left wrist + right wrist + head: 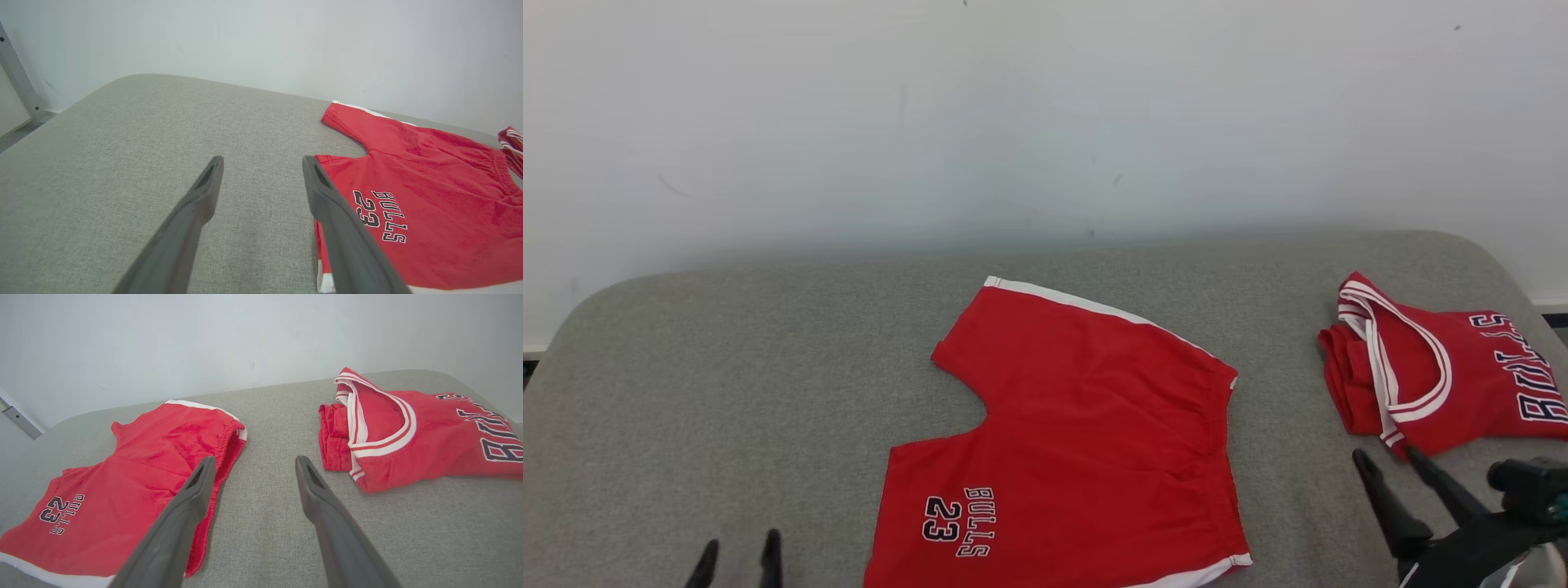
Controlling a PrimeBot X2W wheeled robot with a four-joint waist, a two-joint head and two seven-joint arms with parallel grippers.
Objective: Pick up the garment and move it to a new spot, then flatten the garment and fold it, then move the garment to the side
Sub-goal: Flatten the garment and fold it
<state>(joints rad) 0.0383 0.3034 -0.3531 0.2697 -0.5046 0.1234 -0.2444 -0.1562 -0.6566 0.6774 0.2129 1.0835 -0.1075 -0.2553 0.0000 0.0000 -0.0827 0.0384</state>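
Red shorts (1086, 441) lie spread flat in the middle of the grey cloth-covered bench (727, 367), waistband toward the robot's right, both legs toward its left, the "BULLS 23" print on the nearer leg. Neither pincer touches them. The left pincer (741, 541) sits low at the near edge, fingers pointing away from the robot and spread wide with nothing between them, over bare bench to the left of the nearer leg's hem. The right pincer (1386, 452) reaches in from the lower right, its dark fingers slanting up and to the left, also wide and empty, aimed along the bare strip between the waistband and a folded red jersey (1445, 384). That jersey rests near the bench's right end, apart from the shorts, with the right fingertips just beside its near edge
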